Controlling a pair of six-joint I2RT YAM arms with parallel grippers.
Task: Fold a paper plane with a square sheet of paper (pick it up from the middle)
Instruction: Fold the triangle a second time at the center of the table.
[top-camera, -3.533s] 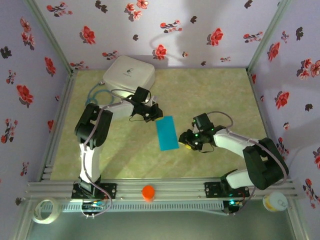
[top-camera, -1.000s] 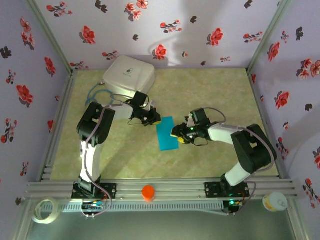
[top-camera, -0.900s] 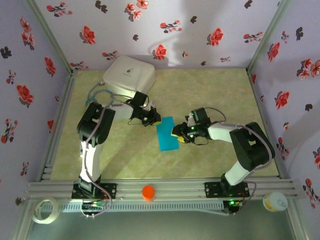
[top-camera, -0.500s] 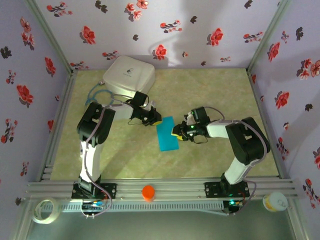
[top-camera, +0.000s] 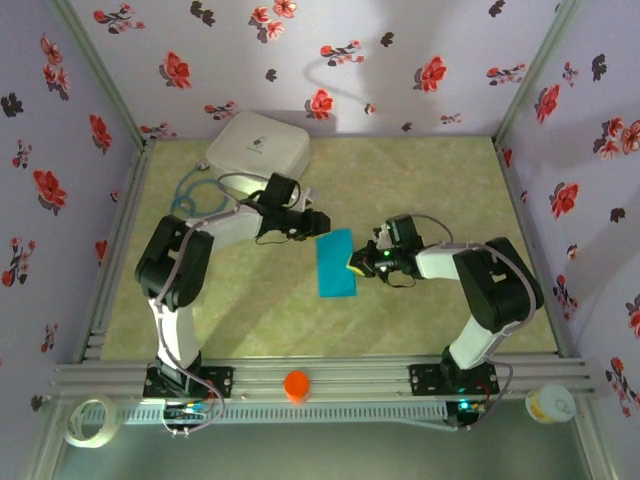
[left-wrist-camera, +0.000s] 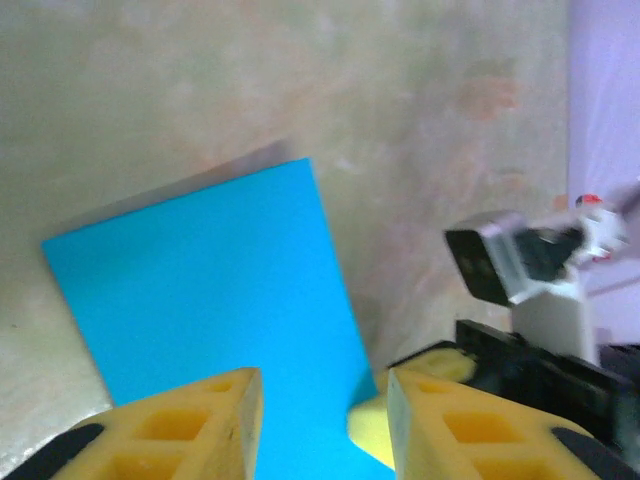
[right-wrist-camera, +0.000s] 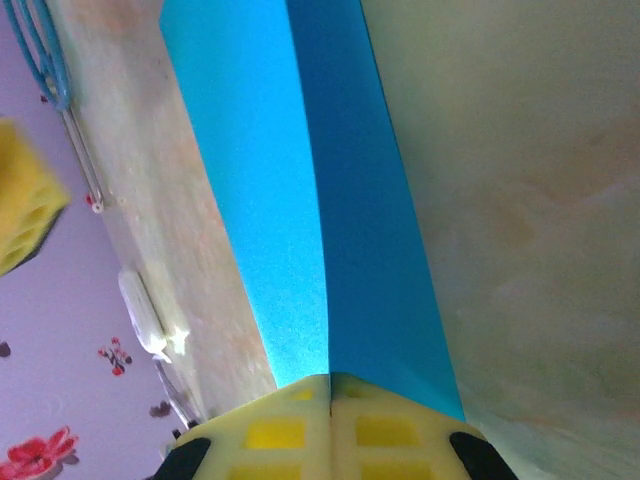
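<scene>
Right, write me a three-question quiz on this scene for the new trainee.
1. True or false: the right arm's fingers are shut on an edge of the blue paper.
2. Which fingers stand apart, just above the paper? A) left arm's fingers B) right arm's fingers C) both
3. Fill in: the ____ box sits at the far left of the table, apart from the paper.

Key: 1 true; 2 A; 3 white.
</scene>
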